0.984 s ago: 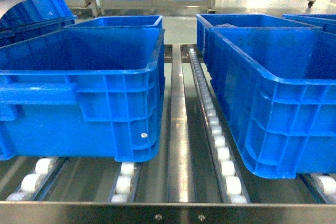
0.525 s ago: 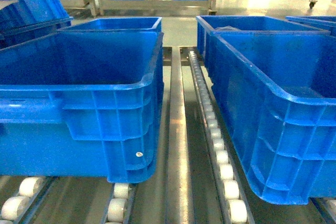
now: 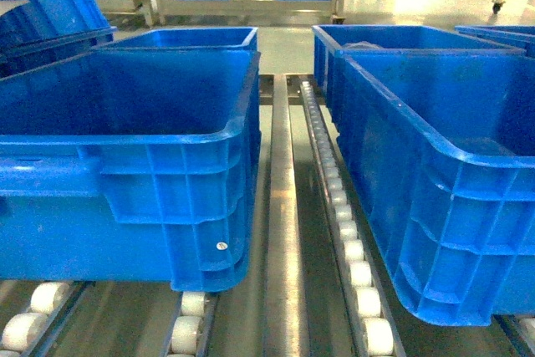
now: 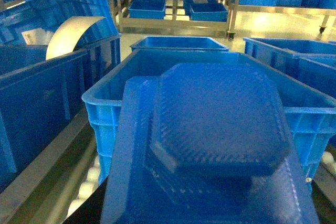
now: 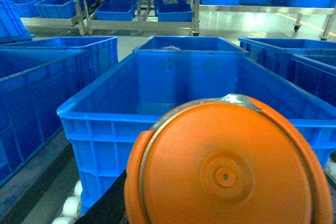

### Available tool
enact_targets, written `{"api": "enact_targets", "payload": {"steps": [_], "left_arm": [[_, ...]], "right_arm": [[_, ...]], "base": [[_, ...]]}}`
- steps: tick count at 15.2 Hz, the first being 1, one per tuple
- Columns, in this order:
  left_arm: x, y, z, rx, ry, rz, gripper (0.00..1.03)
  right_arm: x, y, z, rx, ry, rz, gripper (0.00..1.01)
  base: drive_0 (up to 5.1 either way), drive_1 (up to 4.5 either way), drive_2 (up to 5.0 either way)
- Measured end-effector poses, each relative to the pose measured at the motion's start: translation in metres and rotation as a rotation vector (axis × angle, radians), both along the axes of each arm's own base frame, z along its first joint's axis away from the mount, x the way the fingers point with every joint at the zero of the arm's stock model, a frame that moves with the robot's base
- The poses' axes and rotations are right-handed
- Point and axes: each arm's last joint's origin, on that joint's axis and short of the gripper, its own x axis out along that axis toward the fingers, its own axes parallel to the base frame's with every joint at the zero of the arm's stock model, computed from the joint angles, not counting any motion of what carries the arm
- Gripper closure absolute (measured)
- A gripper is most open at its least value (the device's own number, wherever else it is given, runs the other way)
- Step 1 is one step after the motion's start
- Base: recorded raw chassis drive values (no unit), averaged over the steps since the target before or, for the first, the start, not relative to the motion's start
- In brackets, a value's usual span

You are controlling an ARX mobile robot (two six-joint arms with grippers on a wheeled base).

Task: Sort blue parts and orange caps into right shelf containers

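Observation:
Two large blue containers stand side by side on the roller shelf, the left container (image 3: 167,181) and the right container (image 3: 468,206). A textured, dark blue part (image 4: 220,124) with an octagonal raised face fills the left wrist view and hangs just before a container's rim (image 4: 105,95). It hides my left gripper's fingers. A round orange cap (image 5: 226,174) fills the lower right wrist view in front of another container (image 5: 89,111), whose floor looks bare. It hides my right gripper's fingers. Neither gripper shows in the head view.
White roller tracks (image 3: 351,248) and a steel rail (image 3: 280,206) run between the crates. More blue crates stand behind (image 3: 188,37) (image 3: 393,35). Steel racks with bins stand across the aisle (image 3: 242,6). A white curved sheet (image 4: 71,32) lies in the crate to the left.
From one second ago to half a second ago the head view moved nearer, so both front crates grew larger and the shelf's front edge left the view. Since then nothing has moved.

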Motion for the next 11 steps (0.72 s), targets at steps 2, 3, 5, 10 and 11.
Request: {"api": "enact_targets", "payload": {"steps": [2, 3, 5, 10, 11], "left_arm": [[0.0, 0.0, 0.0, 0.0, 0.0, 0.0, 0.61], [0.0, 0.0, 0.0, 0.0, 0.0, 0.0, 0.61], [0.0, 0.0, 0.0001, 0.0, 0.0, 0.0, 0.61], [0.0, 0.0, 0.0, 0.0, 0.0, 0.0, 0.61], [0.0, 0.0, 0.0, 0.0, 0.0, 0.0, 0.61]], "right_arm": [[0.0, 0.0, 0.0, 0.0, 0.0, 0.0, 0.58], [0.0, 0.0, 0.0, 0.0, 0.0, 0.0, 0.58], [0.0, 0.0, 0.0, 0.0, 0.0, 0.0, 0.58], [0.0, 0.0, 0.0, 0.0, 0.0, 0.0, 0.58], [0.0, 0.0, 0.0, 0.0, 0.0, 0.0, 0.58]], "base": [[0.0, 0.0, 0.0], [0.0, 0.0, 0.0], [0.0, 0.0, 0.0], [0.0, 0.0, 0.0], [0.0, 0.0, 0.0]]}}
